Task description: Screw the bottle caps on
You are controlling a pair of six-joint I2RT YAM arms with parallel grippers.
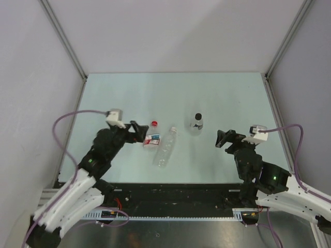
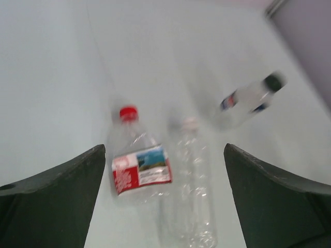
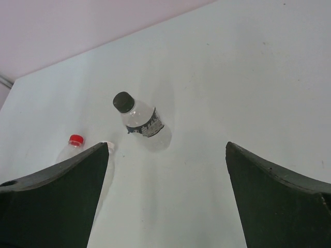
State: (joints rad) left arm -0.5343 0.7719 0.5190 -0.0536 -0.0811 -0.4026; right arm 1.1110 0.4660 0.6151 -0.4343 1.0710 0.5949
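Three clear bottles carry their caps. The red-capped one (image 1: 151,137) (image 2: 138,165) has a red-and-white label and seems to lie with its red cap (image 2: 128,112) pointing away. Beside it lies a plain bottle (image 1: 165,147) (image 2: 194,191) with a white cap (image 2: 190,123). The black-capped bottle (image 1: 196,123) (image 3: 146,125) stands upright farther right. My left gripper (image 1: 137,130) (image 2: 164,151) is open just left of the red-capped bottle, holding nothing. My right gripper (image 1: 222,138) (image 3: 168,155) is open and empty, a short way right of the black-capped bottle.
The pale green table (image 1: 232,98) is walled in by grey panels at the back and both sides. Purple cables loop from each wrist camera (image 1: 115,114) (image 1: 257,129). A dark metal rail (image 1: 170,194) runs along the near edge between the arm bases.
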